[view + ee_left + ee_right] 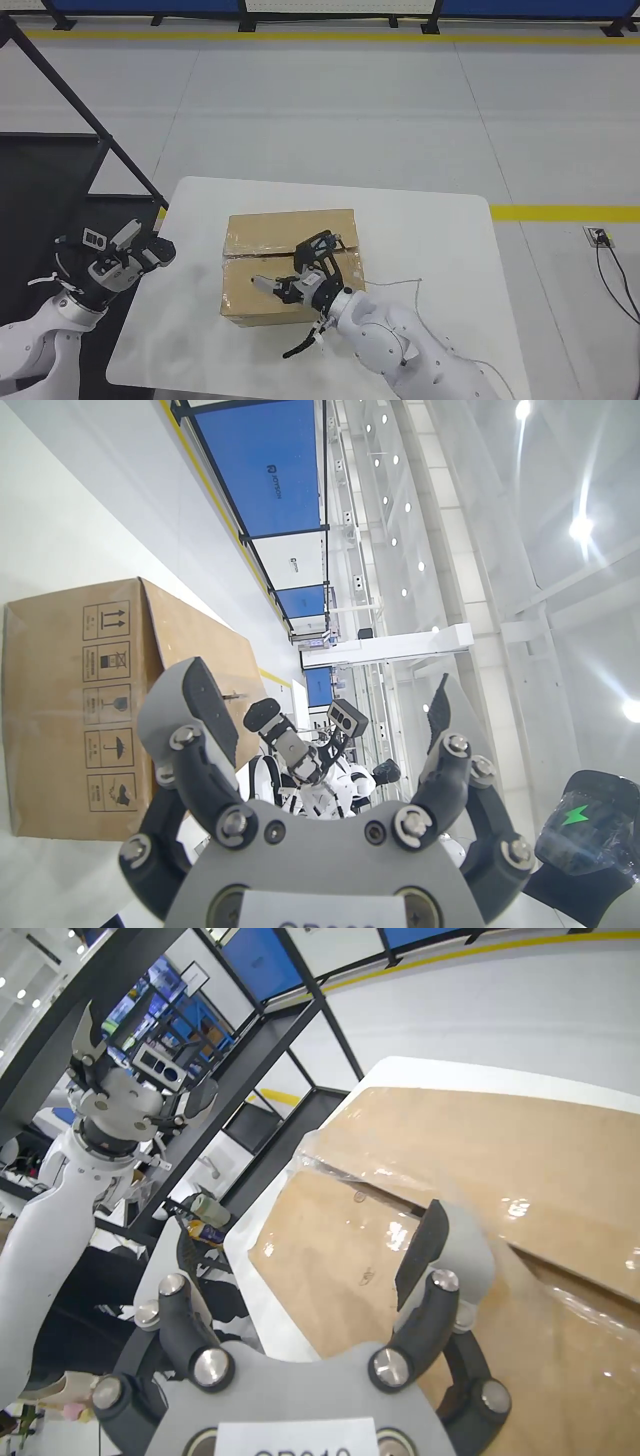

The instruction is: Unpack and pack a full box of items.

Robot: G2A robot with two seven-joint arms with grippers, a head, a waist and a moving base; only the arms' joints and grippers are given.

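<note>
While your right gripper (pixel 307 1223) sits wide open over the taped box (pixel 280 232) in the middle of the table (pixel 440 250), your left gripper (pixel 148 242) hangs spread and empty off its left edge, well apart.

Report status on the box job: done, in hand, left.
Done: nothing visible; the cardboard box sits closed on the white table, clear tape across its top seam. In hand: the right pincer is open over that seam; whether it touches, I cannot tell. The left pincer is open and empty, off the table's edge. Left: opening the flaps, unpacking, repacking.
</note>
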